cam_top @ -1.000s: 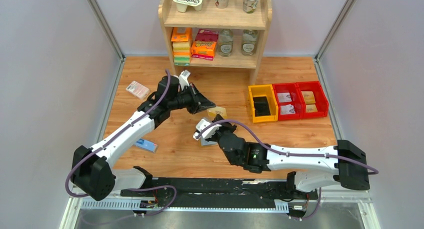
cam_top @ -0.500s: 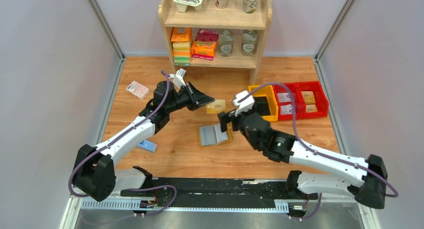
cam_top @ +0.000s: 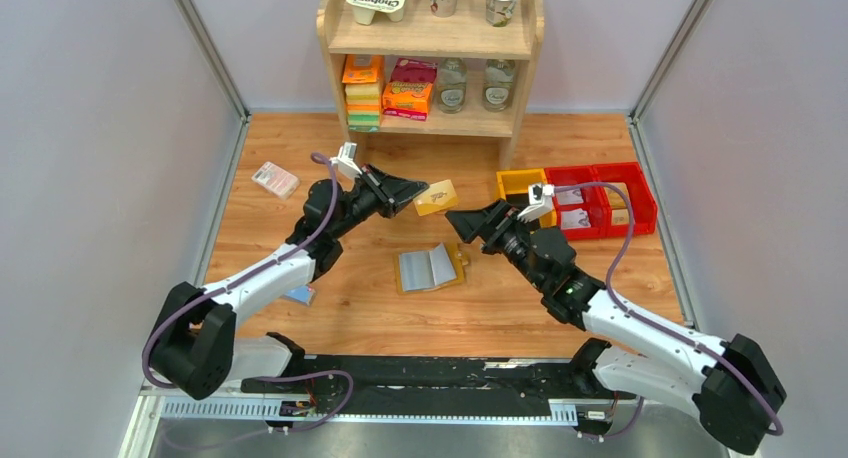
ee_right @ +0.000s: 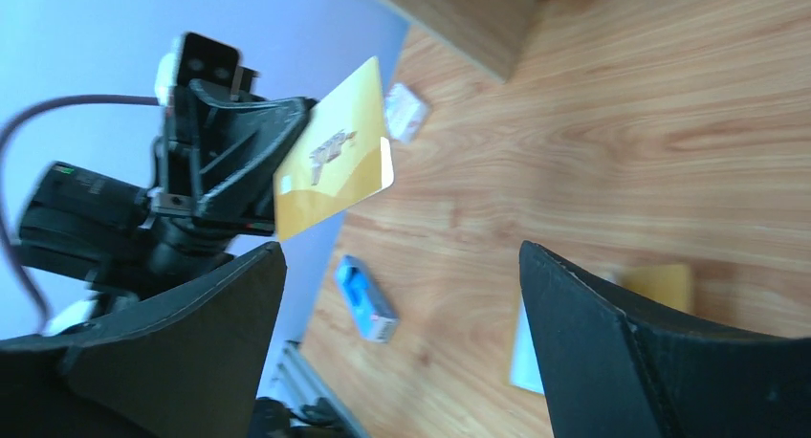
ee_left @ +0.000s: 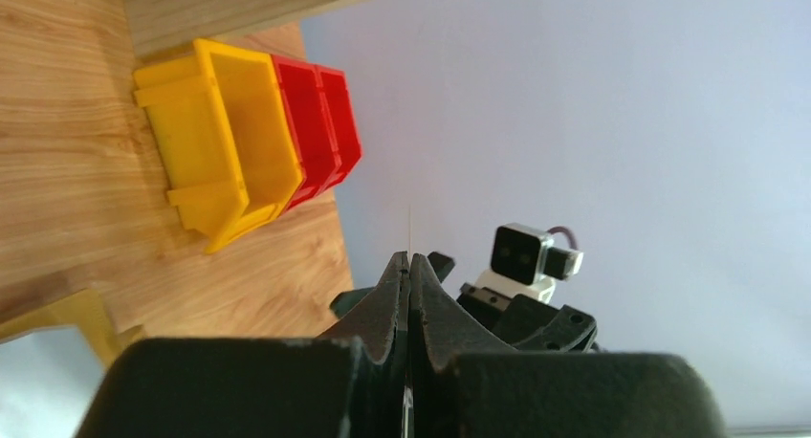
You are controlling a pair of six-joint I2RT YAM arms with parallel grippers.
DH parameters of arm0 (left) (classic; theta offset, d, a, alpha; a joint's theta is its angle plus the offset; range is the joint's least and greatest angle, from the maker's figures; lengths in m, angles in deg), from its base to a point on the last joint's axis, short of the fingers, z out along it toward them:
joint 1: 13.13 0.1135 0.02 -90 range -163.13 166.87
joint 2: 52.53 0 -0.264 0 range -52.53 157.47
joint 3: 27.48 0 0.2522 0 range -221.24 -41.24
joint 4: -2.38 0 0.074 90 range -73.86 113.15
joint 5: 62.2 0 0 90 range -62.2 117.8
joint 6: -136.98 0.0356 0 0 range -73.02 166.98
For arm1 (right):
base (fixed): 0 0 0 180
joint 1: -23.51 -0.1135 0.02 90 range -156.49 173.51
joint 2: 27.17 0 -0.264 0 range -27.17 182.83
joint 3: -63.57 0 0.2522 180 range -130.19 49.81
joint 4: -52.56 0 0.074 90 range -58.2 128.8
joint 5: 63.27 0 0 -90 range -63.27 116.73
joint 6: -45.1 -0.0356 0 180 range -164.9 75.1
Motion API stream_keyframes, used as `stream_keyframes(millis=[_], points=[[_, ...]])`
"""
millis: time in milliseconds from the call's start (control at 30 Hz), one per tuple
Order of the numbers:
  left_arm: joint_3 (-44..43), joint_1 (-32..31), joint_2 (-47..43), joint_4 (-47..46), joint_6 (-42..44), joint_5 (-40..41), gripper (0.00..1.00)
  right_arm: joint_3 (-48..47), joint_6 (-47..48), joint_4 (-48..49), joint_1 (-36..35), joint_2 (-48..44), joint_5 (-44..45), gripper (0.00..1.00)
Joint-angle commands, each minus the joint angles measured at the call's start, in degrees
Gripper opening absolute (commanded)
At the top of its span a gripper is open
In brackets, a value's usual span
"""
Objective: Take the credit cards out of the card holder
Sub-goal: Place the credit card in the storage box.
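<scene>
Top external view gives me the clearest read. The card holder (cam_top: 432, 268) lies opened flat on the wooden table (cam_top: 360, 308), grey-blue panels facing up, in the space between my two arms.

My left gripper (cam_top: 421, 191) is raised on the far side of it, jaws pressed shut on one edge of a gold card (cam_top: 438, 197), which sticks out toward the right arm. On the left wrist camera the fingers meet with no gap, and the card shows only as a thin edge-on line above their tips.

My right gripper (cam_top: 452, 219) is up off the table too, jaws spread wide with nothing in them. It points at the card, its tips near the card's lower corner but apart from it.

The holder sits nearer the arm bases than either gripper, below and slightly left of the right gripper's tips, near but not touching. On the right wrist camera the card appears framed between the two open fingers, and a tan corner of the holder shows beside the right-hand finger.
</scene>
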Motion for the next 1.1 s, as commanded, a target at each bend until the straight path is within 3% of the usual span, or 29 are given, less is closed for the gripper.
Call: stream_keyframes(millis=[0, 167, 733, 867, 967, 1067], points=[[0.11, -2.84, 0.63, -9.29, -5.88, 5.52, 0.0, 0.49, -10.28, 19.02, 0.28, 4.67, -5.44, 0.91], [0.73, -4.34, 0.72, -10.87, -8.17, 8.25, 0.0, 0.94, -11.52, 26.95, 0.8, 8.29, -5.89, 0.81], [1.7, -6.45, -0.77, -11.05, -9.84, 10.27, 0.0, -0.03, -15.83, 35.57, 3.0, 12.85, -9.22, 0.44], [1.87, -6.62, -0.95, -11.05, -10.02, 10.27, 0.0, -0.47, -15.4, 36.28, 3.09, 13.65, -10.02, 0.25], [2.4, -6.54, -0.95, -11.05, -10.37, 10.36, 0.0, -0.56, -14.6, 36.01, 3.35, 13.39, -11.93, 0.0], [3.98, -6.54, -1.38, -11.14, -10.37, 11.59, 0.05, -0.82, -13.55, 34.7, 3.88, 12.86, -12.65, 0.0]])
